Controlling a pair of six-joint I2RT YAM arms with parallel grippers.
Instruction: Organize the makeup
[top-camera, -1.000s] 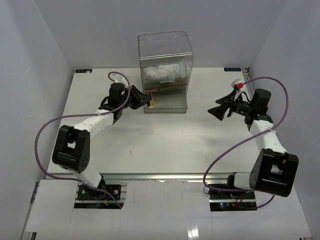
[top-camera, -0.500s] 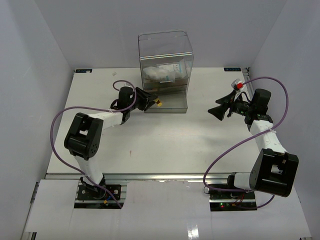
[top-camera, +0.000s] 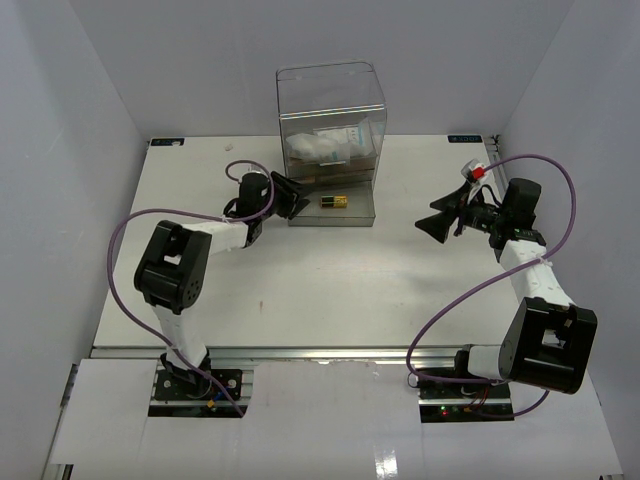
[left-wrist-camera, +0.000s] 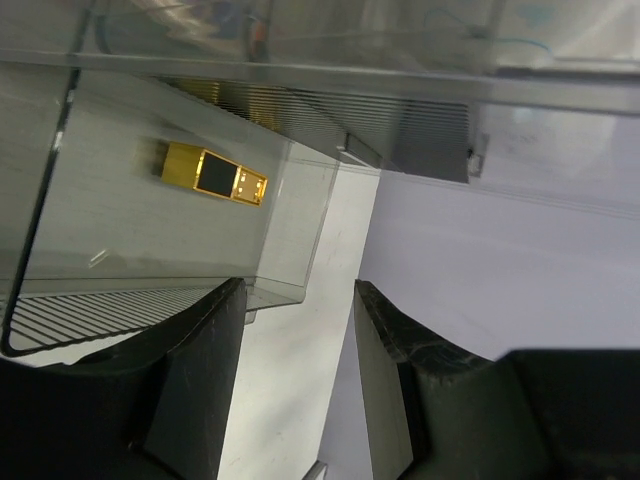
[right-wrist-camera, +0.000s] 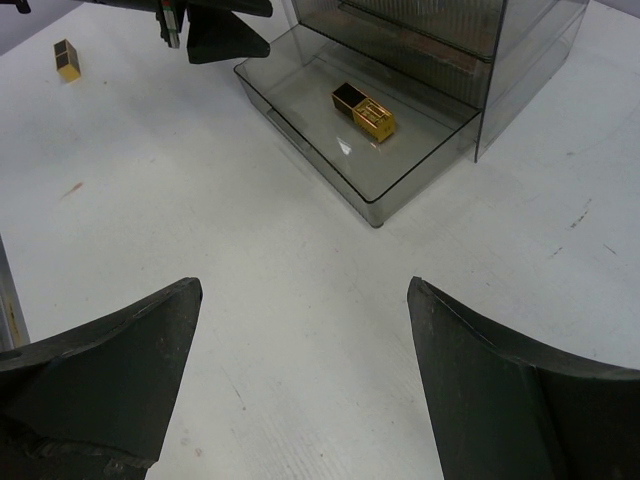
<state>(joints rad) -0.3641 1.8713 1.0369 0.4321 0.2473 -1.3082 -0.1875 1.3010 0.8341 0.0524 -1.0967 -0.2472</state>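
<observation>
And it's out! A second ago we had the bronze compact (top-camera: 334, 201) pinched at the tips of the left gripper (top-camera: 291, 197), right at the mouth of the clear drawer box (top-camera: 330, 90). Now it lies flat on the floor of the pulled-out bottom drawer (right-wrist-camera: 305, 148), well clear of the fingers (left-wrist-camera: 195, 370).

On the left wrist view the jaws stand parted with nothing between them, and they have been widening through this last second. The compact sits ahead of them behind the drawer's clear wall.

The right gripper (top-camera: 432, 220) hasn't budged. It hangs spread wide and empty above the table (top-camera: 330, 290) on the right side, looking across at the drawer.

We'd call that one more piece filed. The white-blue packet (top-camera: 345, 137) and other pale items already sit in the upper compartment.

From the right wrist view we spot a small gold-and-dark block (right-wrist-camera: 67, 58) on the table beyond the left gripper. We can't tell what it is, but it may be the next pick. The drawer is open, so closing it likely remains too.
</observation>
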